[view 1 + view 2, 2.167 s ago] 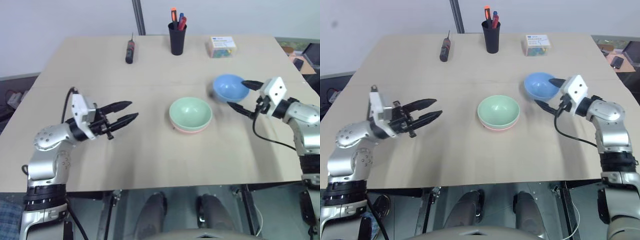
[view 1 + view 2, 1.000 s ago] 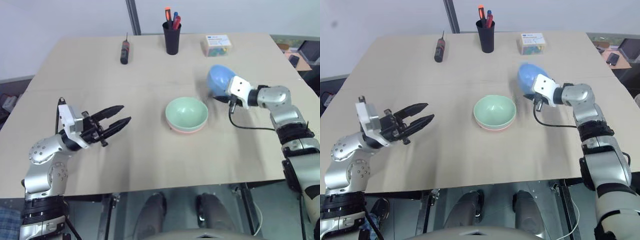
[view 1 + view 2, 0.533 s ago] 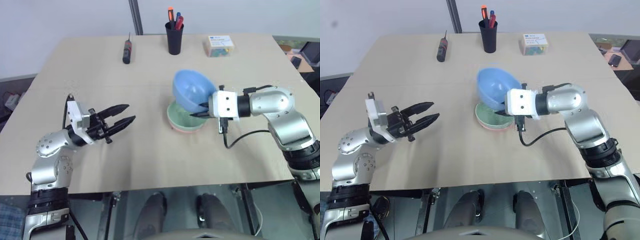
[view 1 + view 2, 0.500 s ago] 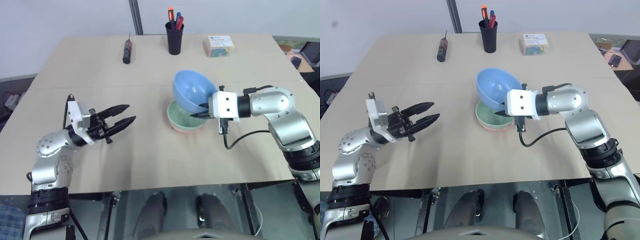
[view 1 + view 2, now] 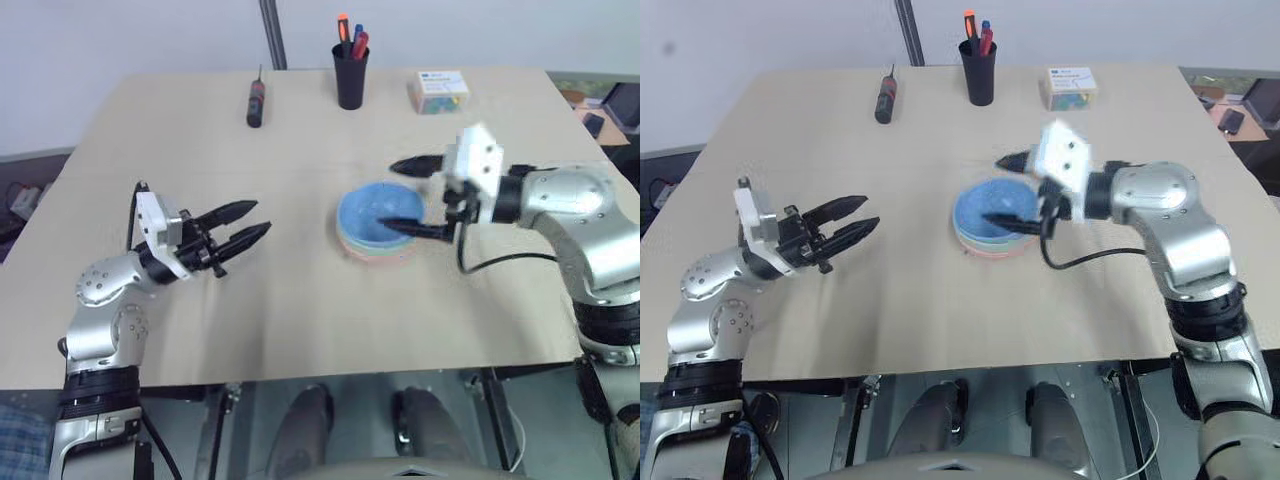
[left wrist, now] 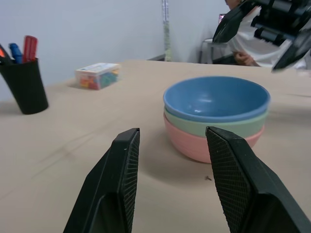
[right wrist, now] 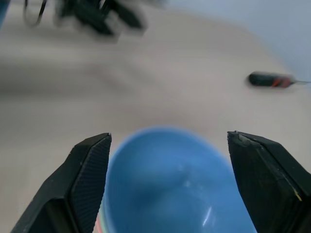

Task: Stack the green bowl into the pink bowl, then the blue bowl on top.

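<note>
The three bowls stand nested at the table's middle. The blue bowl (image 5: 375,215) is on top, inside the green bowl (image 6: 214,127), which sits in the pink bowl (image 6: 201,145). My right gripper (image 5: 388,194) hovers just over the stack's right side, open wide and holding nothing; one finger reaches over the blue bowl's rim and the other is raised behind it. In the right wrist view the blue bowl (image 7: 170,179) lies between and below the spread fingers (image 7: 90,174). My left gripper (image 5: 262,216) is open and empty, well to the left of the stack and pointing at it.
A black pen cup (image 5: 351,80), a screwdriver (image 5: 255,103) and a clear box of coloured bits (image 5: 440,92) stand along the table's far side. A person (image 6: 252,48) sits beyond the table in the left wrist view.
My right gripper has opened and let go of the blue bowl, which now rests in the green bowl. The gripper has risen and drawn back a little. The left arm has kept still.
</note>
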You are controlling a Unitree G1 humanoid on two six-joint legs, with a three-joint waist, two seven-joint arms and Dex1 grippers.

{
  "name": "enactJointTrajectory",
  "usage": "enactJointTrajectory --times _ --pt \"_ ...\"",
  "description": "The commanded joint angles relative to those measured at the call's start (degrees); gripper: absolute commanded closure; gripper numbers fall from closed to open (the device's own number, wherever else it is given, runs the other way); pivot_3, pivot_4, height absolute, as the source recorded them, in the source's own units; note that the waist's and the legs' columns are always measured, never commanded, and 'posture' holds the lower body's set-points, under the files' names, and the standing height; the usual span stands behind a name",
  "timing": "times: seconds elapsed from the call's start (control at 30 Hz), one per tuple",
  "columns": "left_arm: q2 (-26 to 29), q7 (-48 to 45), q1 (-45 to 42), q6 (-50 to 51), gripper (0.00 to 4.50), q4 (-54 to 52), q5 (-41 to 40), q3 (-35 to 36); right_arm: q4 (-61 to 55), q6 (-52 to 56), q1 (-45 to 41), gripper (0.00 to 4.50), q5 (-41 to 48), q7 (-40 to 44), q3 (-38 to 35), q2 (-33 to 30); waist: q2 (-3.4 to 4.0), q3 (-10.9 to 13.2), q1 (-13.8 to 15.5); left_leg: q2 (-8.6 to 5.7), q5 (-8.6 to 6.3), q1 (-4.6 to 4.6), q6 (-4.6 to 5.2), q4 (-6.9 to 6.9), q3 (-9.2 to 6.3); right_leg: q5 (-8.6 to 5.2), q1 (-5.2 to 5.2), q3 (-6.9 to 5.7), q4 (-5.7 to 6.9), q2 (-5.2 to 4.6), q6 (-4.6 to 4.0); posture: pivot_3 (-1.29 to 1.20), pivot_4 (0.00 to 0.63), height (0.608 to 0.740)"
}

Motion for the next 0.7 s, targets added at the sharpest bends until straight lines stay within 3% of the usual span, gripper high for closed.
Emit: enactJointTrajectory --times 0.03,0.13,0.3,0.53,0.7 --pt "0.1 4.1 1.6 0.9 2.21 -3.3 0.4 1.9 0.0 -2.3 5.7 0.42 3.4 -3.7 -10.0 -1.1 -0.03 0.0 0.3 0.00 0.00 0.00 0.00 0.00 0.01 0.00 0.00 0.00 -0.01 0.00 0.00 0.00 0.150 0.740" --pt "0.2 7.2 4.7 4.5 2.21 -5.5 -0.9 3.0 1.1 -2.9 12.2 0.42 7.6 -3.0 -17.2 -2.1 -0.05 0.0 0.9 0.00 -0.01 -0.01 0.01 -0.03 0.00 0.00 0.02 -0.02 -0.05 -0.01 0.00 0.00 0.150 0.740" --pt "0.0 11.2 9.8 4.6 2.21 -6.8 1.4 4.0 2.4 -10.7 23.1 0.42 10.7 -0.7 -23.3 -1.6 -0.04 0.0 0.6 0.02 -0.03 0.06 0.03 -0.07 0.09 -0.01 0.01 0.05 -0.02 -0.01 -0.01 0.00 0.150 0.740" --pt "-0.4 13.0 12.6 2.8 2.21 -8.2 4.4 2.5 10.6 -24.6 32.7 0.42 9.9 5.3 -22.7 -1.0 -0.11 -0.1 0.7 0.07 -0.03 0.12 0.03 -0.02 0.20 -0.02 0.07 0.11 -0.04 0.02 -0.04 0.00 0.150 0.740" --pt "-0.7 12.2 13.6 1.2 2.21 -9.4 4.4 2.3 15.7 -30.8 33.9 0.42 9.2 7.3 -21.1 -1.3 -0.11 -0.1 0.7 0.08 -0.03 0.13 0.03 0.01 0.21 -0.12 0.07 0.13 -0.03 0.03 -0.24 0.00 0.150 0.740"
